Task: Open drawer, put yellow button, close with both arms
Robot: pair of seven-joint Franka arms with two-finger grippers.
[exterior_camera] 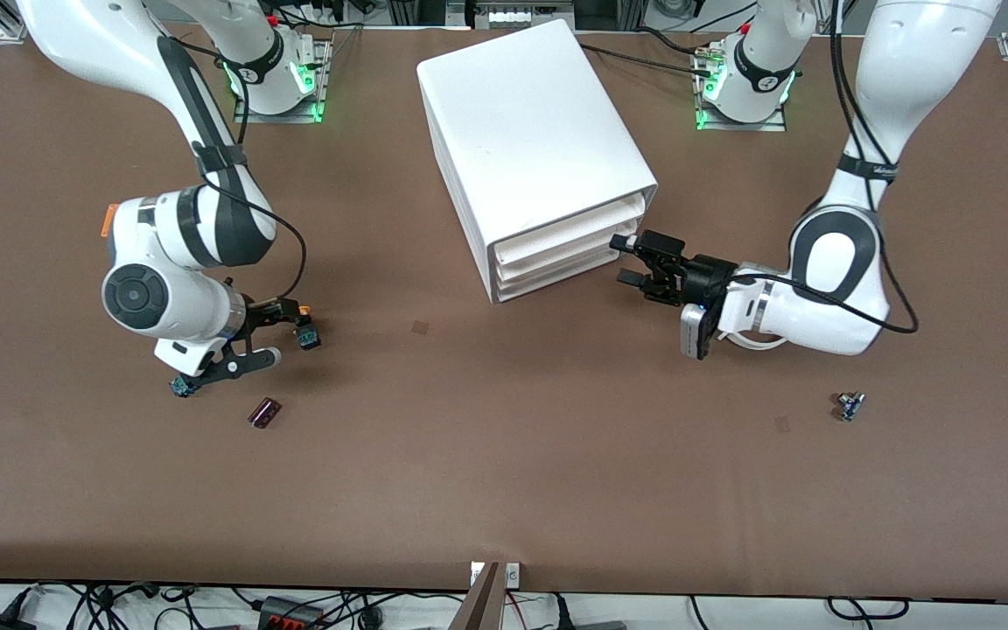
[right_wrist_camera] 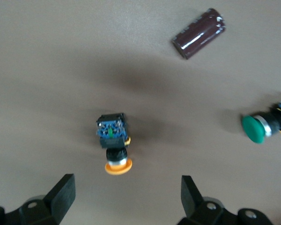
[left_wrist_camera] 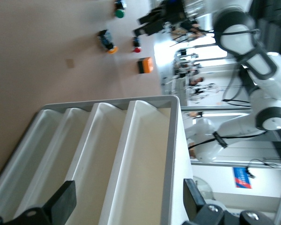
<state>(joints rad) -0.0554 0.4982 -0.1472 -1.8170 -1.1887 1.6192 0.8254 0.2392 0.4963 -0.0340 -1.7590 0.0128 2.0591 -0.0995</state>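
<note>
The white cabinet [exterior_camera: 530, 122] stands mid-table, and its four drawers look shut. The drawer [exterior_camera: 576, 229] fronts show in the left wrist view [left_wrist_camera: 147, 159]. My left gripper [exterior_camera: 633, 260] is open and empty, level with the drawer fronts and just off their corner toward the left arm's end [left_wrist_camera: 129, 201]. The yellow button [exterior_camera: 305, 330] lies on its side on the mat toward the right arm's end. My right gripper [exterior_camera: 281, 332] is open and empty just above it. In the right wrist view the button [right_wrist_camera: 114, 145] lies ahead of the gripper [right_wrist_camera: 126, 199].
A green-capped switch [exterior_camera: 181, 386] [right_wrist_camera: 260, 126] and a dark red cylinder [exterior_camera: 264, 412] [right_wrist_camera: 199, 33] lie near the right gripper. Another small switch [exterior_camera: 850, 405] lies toward the left arm's end, nearer the front camera.
</note>
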